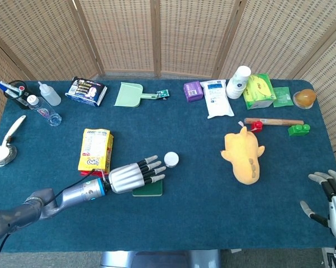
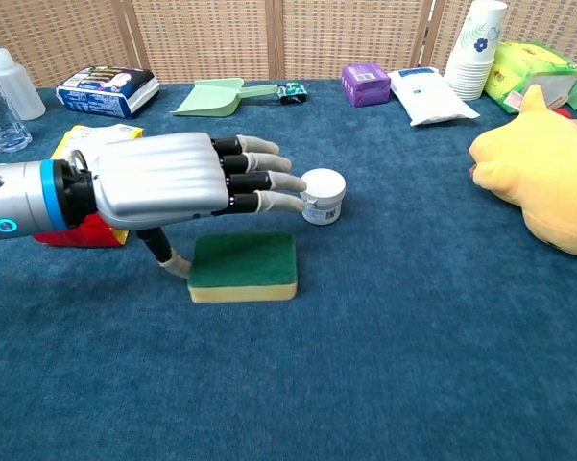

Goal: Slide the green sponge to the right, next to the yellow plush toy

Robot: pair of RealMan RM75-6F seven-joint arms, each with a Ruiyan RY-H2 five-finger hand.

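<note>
The green sponge (image 2: 245,263) with a yellow underside lies flat on the blue cloth (image 2: 384,365), also seen from above as the sponge (image 1: 150,190). My left hand (image 2: 173,178) hovers flat over its left and back part, fingers stretched toward the right, and its thumb touches the sponge's left edge. From the head view the left hand (image 1: 133,175) covers the sponge's upper part. The yellow plush toy (image 1: 243,157) lies far to the right, and shows as the plush toy (image 2: 542,182) at the chest view's right edge. My right hand (image 1: 331,204) hovers with spread fingers at the table's right front corner.
A small white jar (image 2: 323,196) stands just beyond my left fingertips, between sponge and toy. A yellow snack packet (image 1: 95,148) lies behind the left hand. Bottles, a green dustpan (image 1: 128,94), packets and paper cups line the back edge.
</note>
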